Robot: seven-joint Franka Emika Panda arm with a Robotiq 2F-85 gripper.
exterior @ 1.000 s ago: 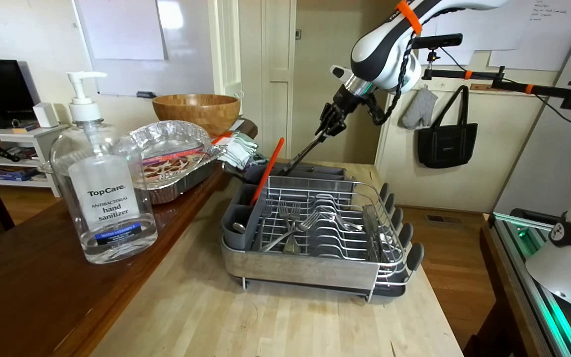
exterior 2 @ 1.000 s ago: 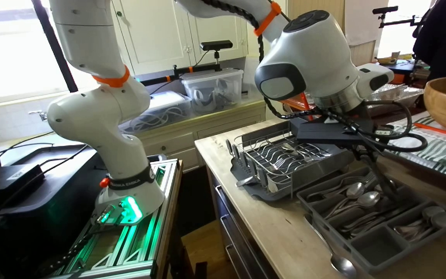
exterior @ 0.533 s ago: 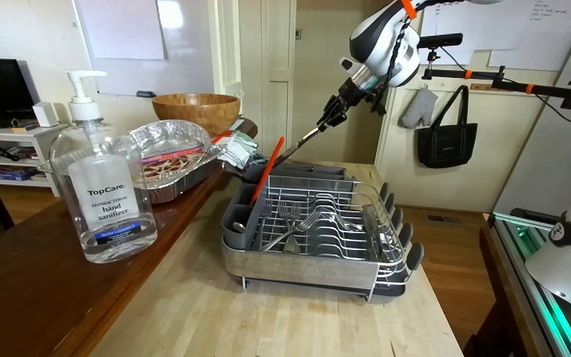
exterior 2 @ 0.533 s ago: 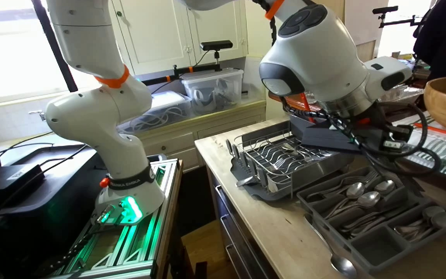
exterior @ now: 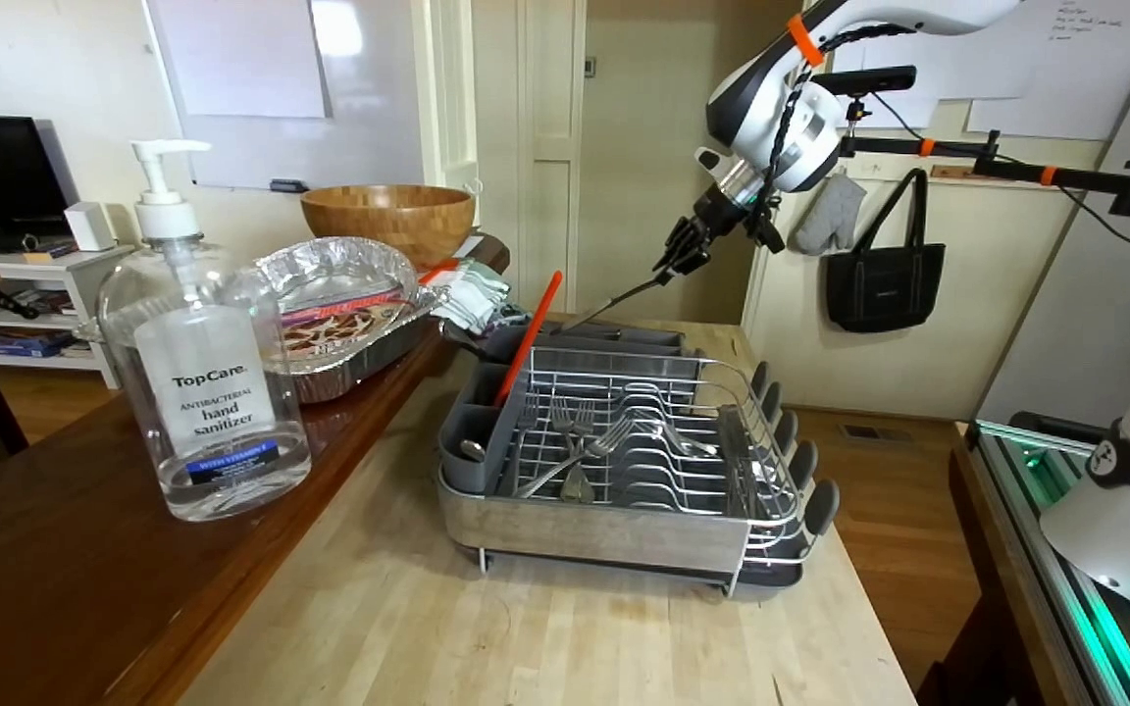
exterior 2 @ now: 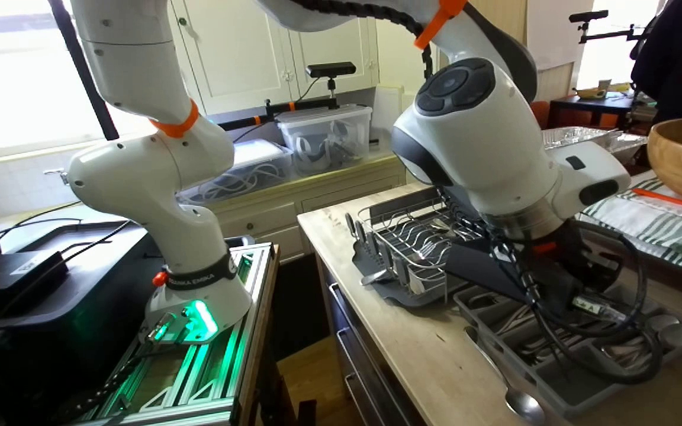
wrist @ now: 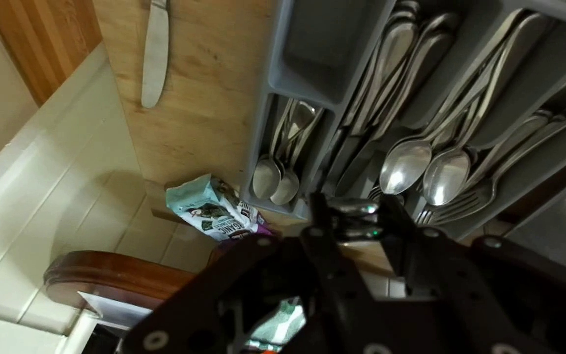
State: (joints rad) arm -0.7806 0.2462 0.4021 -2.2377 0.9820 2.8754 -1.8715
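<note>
Your gripper [wrist: 355,206] is clamped on a long metal utensil [exterior: 616,302], fingers [wrist: 319,216] either side of it near one end. In an ext. view the utensil tilts down and away from the gripper, its far end showing over the rear of the dish rack [exterior: 604,534]. Exact type n/c: your wrist view is dim at the grip, so knife or other can't be confirmed. Same view puts the grip by the edge of the grey cutlery tray [wrist: 325,39], near its small spoons [wrist: 267,177]. Other tray compts. hold knives [wrist: 396,44], large spoons [wrist: 406,164], forks [wrist: 465,201]. On the wooden counter [wrist: 199,88] you have a table knife [wrist: 156,54] well apart from tray, a snack bag [wrist: 214,211] just beside its corner and, per an ext. view, a loose spoon [exterior 2: 523,405] alongside. Rack, adj. to tray: loose forks [exterior: 608,443] inside, red item [exterior: 529,338] leaning in caddy [exterior: 467,479].
</note>
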